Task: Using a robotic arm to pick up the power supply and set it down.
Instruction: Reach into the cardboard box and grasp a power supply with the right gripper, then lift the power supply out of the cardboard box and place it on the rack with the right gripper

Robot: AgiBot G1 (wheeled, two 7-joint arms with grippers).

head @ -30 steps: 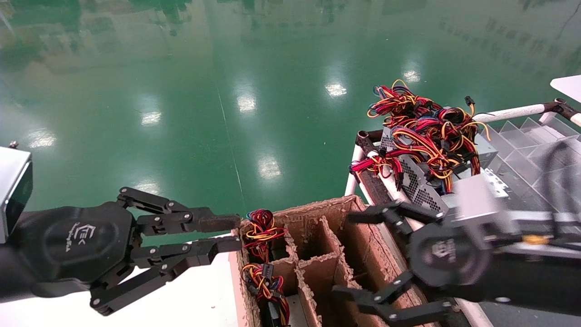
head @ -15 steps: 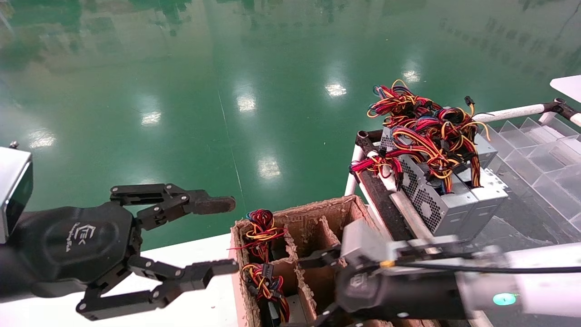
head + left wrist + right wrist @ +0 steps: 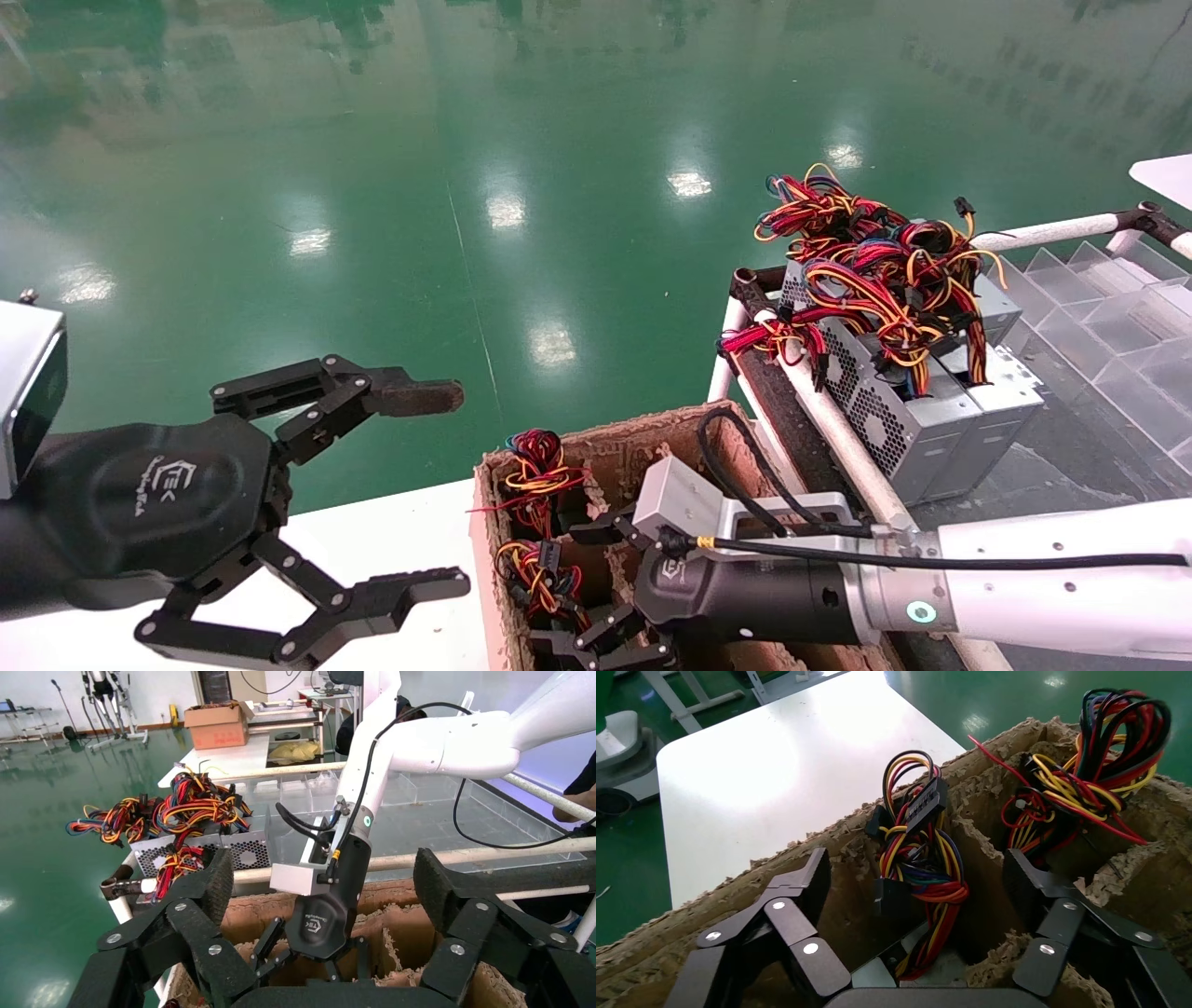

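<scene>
The power supply [image 3: 919, 881] stands on end in a compartment along the cardboard box's [image 3: 605, 438] left side, the side nearest the white table [image 3: 391, 531]. Its tied bundle of red, yellow, orange and black wires rises past the ragged divider edges, and only a sliver of grey metal shows deep in the slot below. A second wire bundle [image 3: 535, 466] sticks up from the next compartment, at the box's far left corner. The robotic arm [image 3: 1052, 587], the robot's right, reaches across the box from its right side, white tube level and black wrist over the middle compartments. The right gripper [image 3: 587, 587] points down into the box with its fingers spread wide. In the right wrist view one finger sits on each side of the power supply's wires at about rim height, neither closed on them; whether a fingertip brushes the cardboard dividers cannot be made out. The left gripper [image 3: 442, 491] hangs over the white table just left of the box, its fingers wide apart and holding nothing. To the right of the box, beyond a white rail, several more grey units [image 3: 913, 419] lie stacked side by side with a loose tangle of coloured wires [image 3: 866, 252] on top. Clear plastic dividers [image 3: 1117, 317] stand further right of them. A glossy green floor [image 3: 372, 186] lies beyond the box.
</scene>
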